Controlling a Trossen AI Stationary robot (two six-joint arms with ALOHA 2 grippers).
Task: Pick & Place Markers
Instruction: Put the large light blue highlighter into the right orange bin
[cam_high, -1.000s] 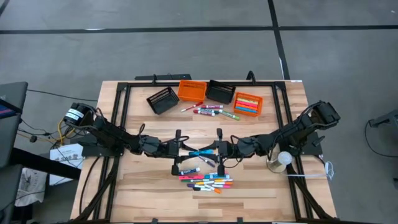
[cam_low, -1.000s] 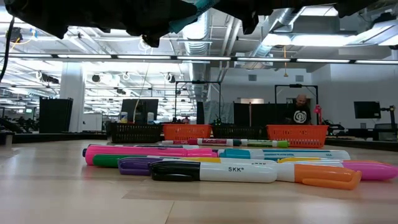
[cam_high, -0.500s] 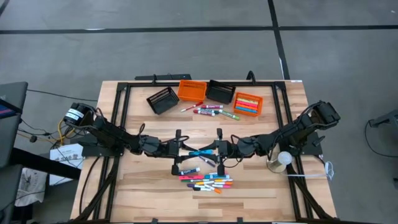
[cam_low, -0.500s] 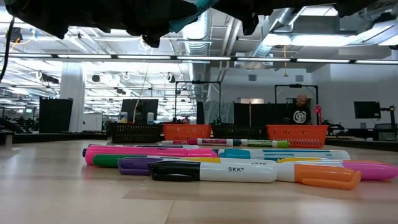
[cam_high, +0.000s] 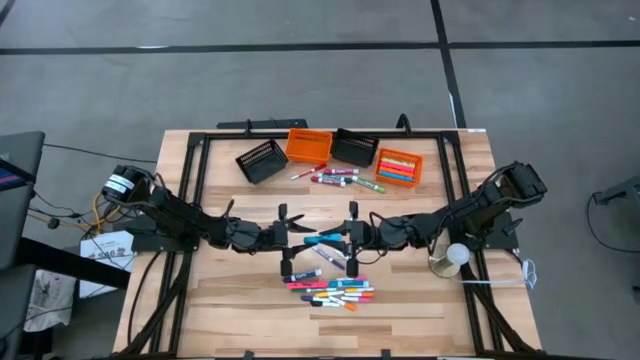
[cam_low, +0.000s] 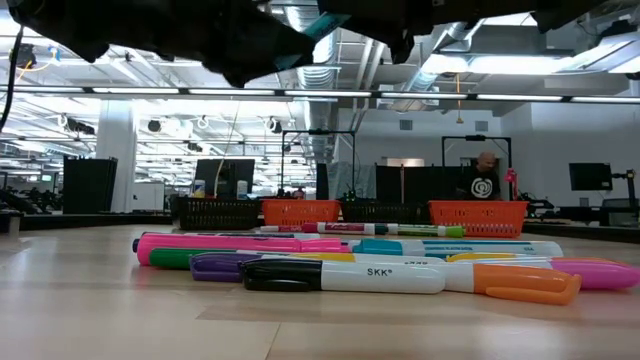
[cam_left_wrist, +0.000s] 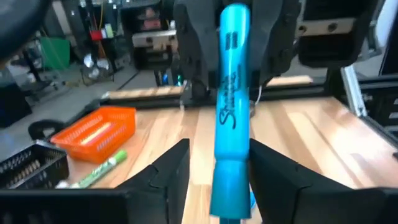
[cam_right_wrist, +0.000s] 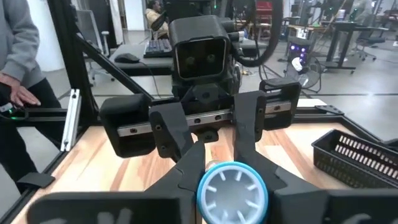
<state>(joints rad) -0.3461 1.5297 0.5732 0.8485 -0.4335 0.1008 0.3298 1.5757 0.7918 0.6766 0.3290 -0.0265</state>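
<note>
A light-blue marker (cam_high: 325, 238) hangs level above the table's middle, between my two grippers, which face each other. My right gripper (cam_high: 343, 237) comes from the table's right and is shut on it. My left gripper (cam_high: 303, 240) comes from the left and is open. Its two fingers (cam_left_wrist: 171, 171) stand on either side of the marker's other end (cam_left_wrist: 229, 180). More markers (cam_high: 335, 290) lie in a loose pile on the wood just nearer than the grippers. A second group of markers (cam_high: 340, 178) lies farther back, in front of the bins. My right gripper pinches the blue marker near its right end (cam_right_wrist: 208, 186) between its two fingers. The fingers come level from the table's right and lie along the marker. The marker sticks out level toward my left gripper, clear of the table.
Along the far side stand a black bin (cam_high: 262, 160), an orange bin (cam_high: 308, 146), another black bin (cam_high: 354, 148) and an orange bin (cam_high: 398, 166) with markers in it. A white round object (cam_high: 455, 255) sits by the right arm. A person stands far behind the table (cam_low: 484, 175).
My left gripper has opened and let go of the blue marker, and it has turned slightly. The marker stays level above the table in my right gripper.
</note>
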